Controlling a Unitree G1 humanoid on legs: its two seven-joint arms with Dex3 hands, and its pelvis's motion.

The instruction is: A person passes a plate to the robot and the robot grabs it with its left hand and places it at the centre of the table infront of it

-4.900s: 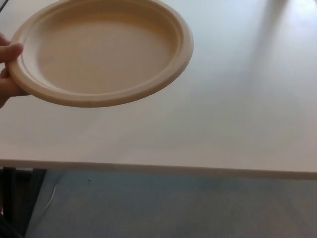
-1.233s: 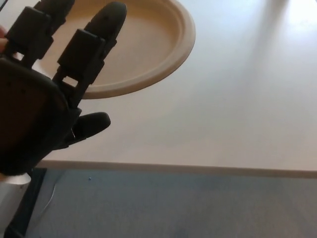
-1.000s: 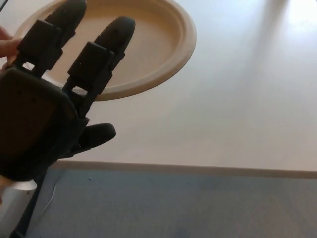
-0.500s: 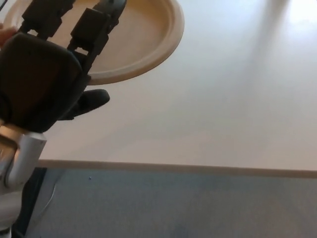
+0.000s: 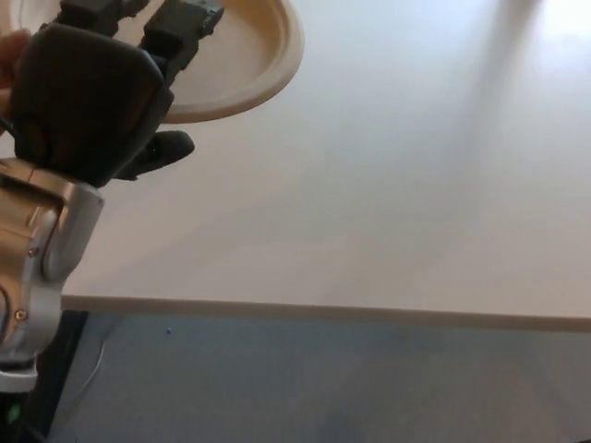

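Note:
A tan round plate [image 5: 251,55] is held in the air at the top left, over the pale table [image 5: 397,185]. A person's hand [image 5: 11,57] shows at the plate's left rim. My left hand [image 5: 92,101] covers the near left part of the plate. Its two fingers [image 5: 185,23] lie over the plate's top, and the thumb [image 5: 166,146] sticks out below the rim with a small gap to it. The hand looks open, not clamped on the plate. My silver left forearm [image 5: 37,249] rises from the lower left. My right hand does not show.
The table's front edge [image 5: 323,312] runs across the lower picture, with grey floor [image 5: 323,388] below it. A dark table leg [image 5: 55,369] stands at the bottom left.
My left hand has risen and reached farther over the plate, so more of the forearm shows. The plate has shifted up and to the left, partly out of the picture.

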